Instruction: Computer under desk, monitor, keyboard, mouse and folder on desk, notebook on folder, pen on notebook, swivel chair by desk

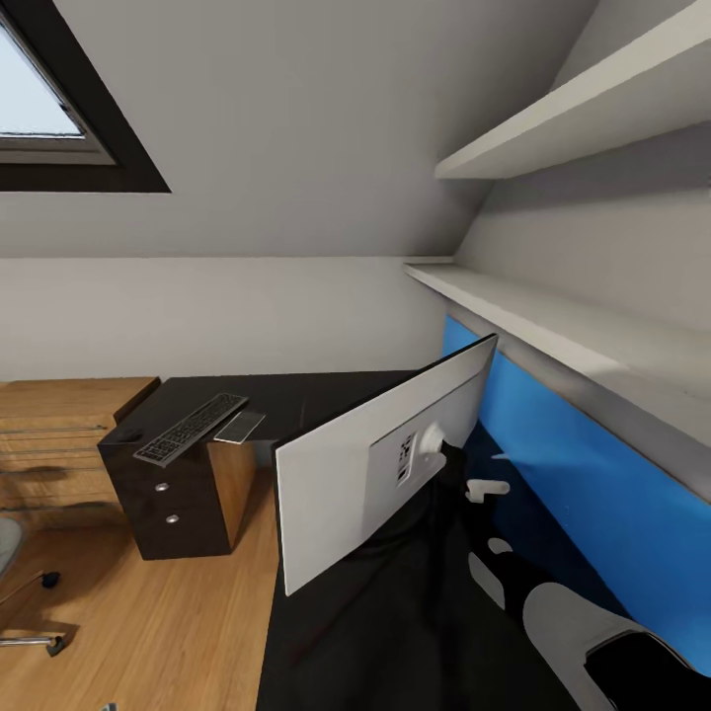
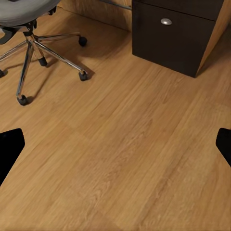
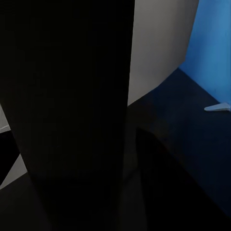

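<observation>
On desk (image 1: 326,390), monitor (image 1: 346,474), keyboard (image 1: 191,428), notebook (image 1: 240,426) beside it

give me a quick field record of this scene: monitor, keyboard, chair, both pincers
monitor: on the black desk, grey back facing the head camera, tilted
keyboard: on the far desk wing, above the drawer unit
beside keyboard: flat grey rectangle, identity unclear
swivel chair: on the wood floor near the drawer unit, apart from it
left pincer: open, over bare floor, holding nothing
right pincer: close behind the monitor; state cannot be told
</observation>
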You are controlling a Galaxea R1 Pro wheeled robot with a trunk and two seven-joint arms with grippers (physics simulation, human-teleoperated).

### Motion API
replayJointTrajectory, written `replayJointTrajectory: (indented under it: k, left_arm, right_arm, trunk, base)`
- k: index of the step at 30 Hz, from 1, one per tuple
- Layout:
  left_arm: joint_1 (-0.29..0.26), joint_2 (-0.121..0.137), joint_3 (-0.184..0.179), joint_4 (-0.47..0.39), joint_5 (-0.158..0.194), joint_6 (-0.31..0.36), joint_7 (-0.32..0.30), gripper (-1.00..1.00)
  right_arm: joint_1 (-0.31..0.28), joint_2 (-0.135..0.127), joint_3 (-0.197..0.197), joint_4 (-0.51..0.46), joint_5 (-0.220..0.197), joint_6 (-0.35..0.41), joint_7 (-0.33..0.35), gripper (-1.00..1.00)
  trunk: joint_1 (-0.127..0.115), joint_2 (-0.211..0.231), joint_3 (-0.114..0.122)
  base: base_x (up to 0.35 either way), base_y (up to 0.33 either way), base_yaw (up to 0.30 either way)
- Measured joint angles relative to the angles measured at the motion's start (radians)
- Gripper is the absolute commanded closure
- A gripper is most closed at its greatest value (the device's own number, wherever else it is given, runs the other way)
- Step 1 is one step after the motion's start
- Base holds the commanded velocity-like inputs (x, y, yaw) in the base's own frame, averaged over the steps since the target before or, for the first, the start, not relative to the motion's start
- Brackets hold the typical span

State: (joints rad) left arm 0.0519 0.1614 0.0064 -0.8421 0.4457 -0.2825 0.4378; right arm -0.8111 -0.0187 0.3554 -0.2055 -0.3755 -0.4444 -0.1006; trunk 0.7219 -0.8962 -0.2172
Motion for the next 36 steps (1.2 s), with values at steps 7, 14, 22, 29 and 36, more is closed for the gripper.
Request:
replayJointTrajectory:
  k: [7, 14, 22, 29, 36]
  left_arm:
    - [0.0, 0.001, 0.0, 0.0, 0.0, 0.0, 0.0, -1.0]
    - [0.0, 0.001, 0.001, 0.0, 0.0, 0.0, 0.0, -1.0]
    - [0.0, 0.001, 0.002, 0.0, 0.0, 0.0, 0.0, -1.0]
    - [0.0, 0.002, 0.002, 0.001, 0.0, 0.0, 0.0, -1.0]
    - [0.0, 0.002, 0.002, 0.001, 0.0, 0.0, 0.0, -1.0]
  right_arm:
    - [0.0, 0.0, -0.001, -0.001, 0.0, 0.001, 0.0, 1.0]
    - [0.0, 0.0, -0.003, -0.001, -0.001, 0.001, 0.0, 1.0]
    - [0.0, 0.0, 0.004, 0.01, -0.014, -0.003, -0.001, -1.0]
    - [0.0, 0.0, 0.006, 0.01, -0.013, -0.002, 0.0, -1.0]
    - [0.0, -0.001, 0.003, 0.011, -0.016, -0.003, -0.001, -1.0]
  trunk:
    - [0.0, 0.0, 0.0]
    - [0.0, 0.0, 0.0]
    - [0.0, 0.0, 0.0]
    - [0.0, 0.0, 0.0]
    - [0.0, 0.0, 0.0]
  base:
    - [0.0, -0.017, 0.0]
    - [0.0, -0.153, 0.0]
    - [0.0, -0.01, 0.0]
    - [0.0, 0.0, 0.0]
    - [-0.026, 0.0, 0.0]
